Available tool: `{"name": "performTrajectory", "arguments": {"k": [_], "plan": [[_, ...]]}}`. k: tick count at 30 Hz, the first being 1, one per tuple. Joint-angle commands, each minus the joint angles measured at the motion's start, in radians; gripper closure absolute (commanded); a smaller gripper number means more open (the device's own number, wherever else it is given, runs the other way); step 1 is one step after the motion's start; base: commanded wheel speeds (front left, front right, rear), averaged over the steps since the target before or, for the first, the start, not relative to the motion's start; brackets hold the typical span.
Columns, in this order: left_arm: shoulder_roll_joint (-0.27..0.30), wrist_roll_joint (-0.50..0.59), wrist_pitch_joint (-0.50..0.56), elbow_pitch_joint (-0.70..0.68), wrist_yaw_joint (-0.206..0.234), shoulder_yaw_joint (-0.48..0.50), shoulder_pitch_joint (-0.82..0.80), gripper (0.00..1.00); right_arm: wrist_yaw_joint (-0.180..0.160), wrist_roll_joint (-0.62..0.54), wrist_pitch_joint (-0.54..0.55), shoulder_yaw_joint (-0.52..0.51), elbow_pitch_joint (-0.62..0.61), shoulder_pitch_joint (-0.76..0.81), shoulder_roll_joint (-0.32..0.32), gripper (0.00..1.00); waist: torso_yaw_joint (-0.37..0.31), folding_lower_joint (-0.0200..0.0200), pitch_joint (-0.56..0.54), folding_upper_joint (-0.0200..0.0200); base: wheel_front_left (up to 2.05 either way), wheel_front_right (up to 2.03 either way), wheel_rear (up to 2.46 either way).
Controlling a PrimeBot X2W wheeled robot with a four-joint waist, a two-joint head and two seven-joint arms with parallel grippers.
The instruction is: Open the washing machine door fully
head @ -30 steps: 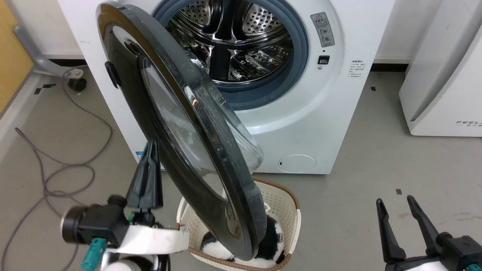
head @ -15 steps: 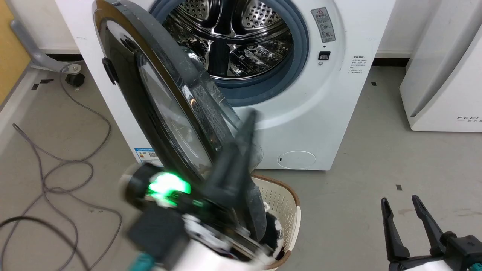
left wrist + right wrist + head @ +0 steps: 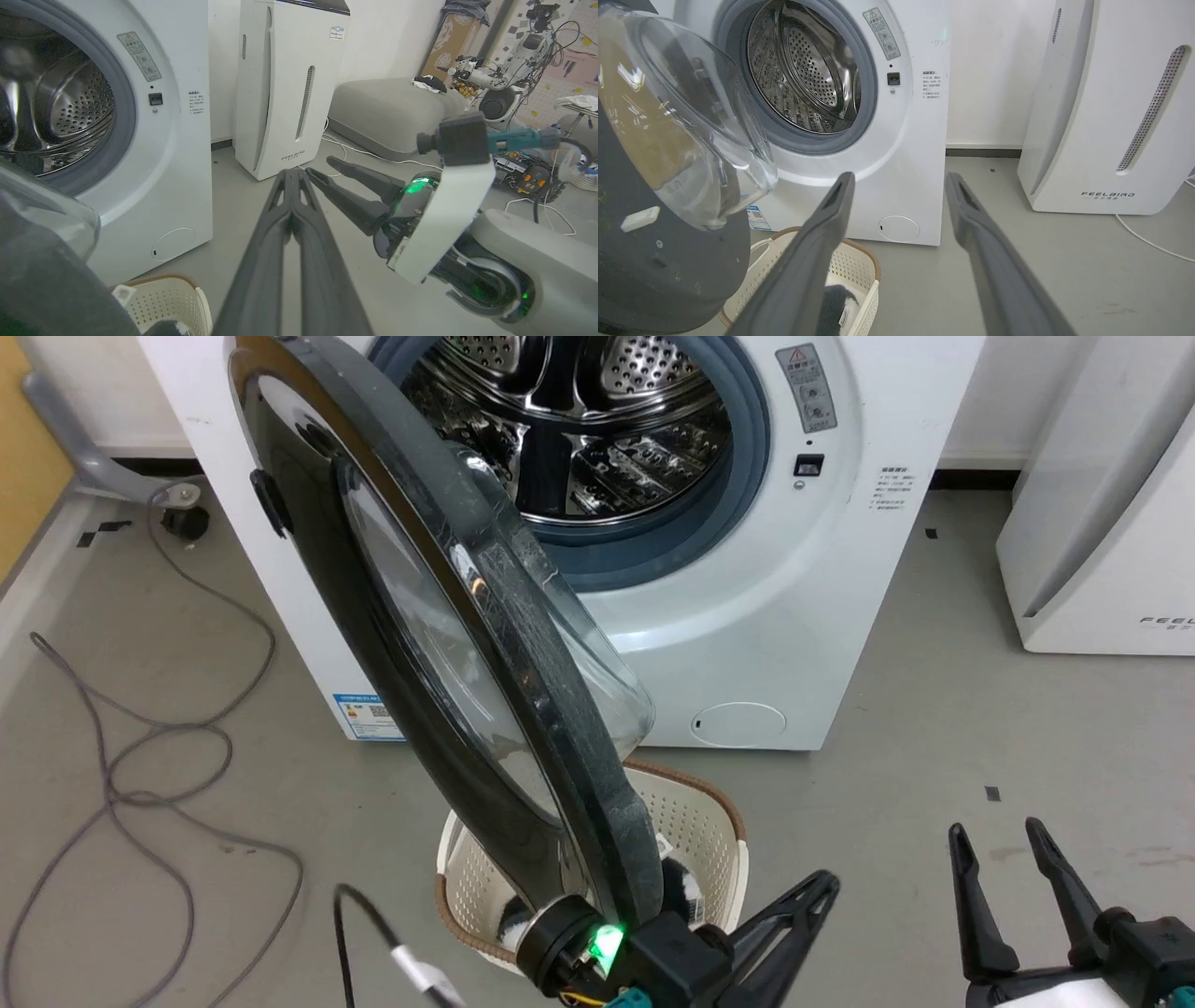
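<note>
Currently round glossy black door (image 3: 439,644) half open; left gripper (image 3: 822,885) fingers pressed together, right gripper (image 3: 995,828) fingers spread; push may slip off rim.

Washing machine door (image 3: 439,644) glossy black, swung partway open; washing machine (image 3: 794,569) white, drum exposed.

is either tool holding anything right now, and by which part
Nothing is held. The left tool is shut on nothing; the right tool is open and empty.

The washing machine door (image 3: 411,644) hangs before the washing machine (image 3: 775,616), over a basket (image 3: 695,812); an appliance (image 3: 1102,523) stands to the right.
</note>
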Motion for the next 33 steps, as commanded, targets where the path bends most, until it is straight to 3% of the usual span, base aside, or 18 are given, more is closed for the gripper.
{"name": "performTrajectory", "arguments": {"k": [1,9,17,33], "plan": [[0.004,0.011,-0.013,0.041,0.01,0.003,0.001,1.0,0.005,-0.005,-0.008,0.001,0.006,-0.019,0.004,0.0,0.002,0.0,0.002,0.0,0.0,0.0,0.0],[-0.002,0.015,-0.082,0.199,0.071,0.015,-0.077,1.0,0.005,-0.002,-0.01,0.008,0.017,-0.03,0.004,0.0,-0.002,0.0,0.004,0.0,0.0,0.0,0.0],[-0.004,-0.04,-0.14,0.323,0.172,0.018,-0.152,1.0,0.005,0.005,-0.012,0.011,0.026,-0.025,0.004,0.0,-0.009,0.0,0.002,0.0,0.0,0.0,0.0],[0.027,-0.062,-0.14,0.336,0.248,0.021,-0.099,1.0,0.005,0.012,-0.01,0.009,0.031,-0.017,0.004,0.0,0.018,0.0,-0.008,0.0,0.0,0.0,0.0]]}}
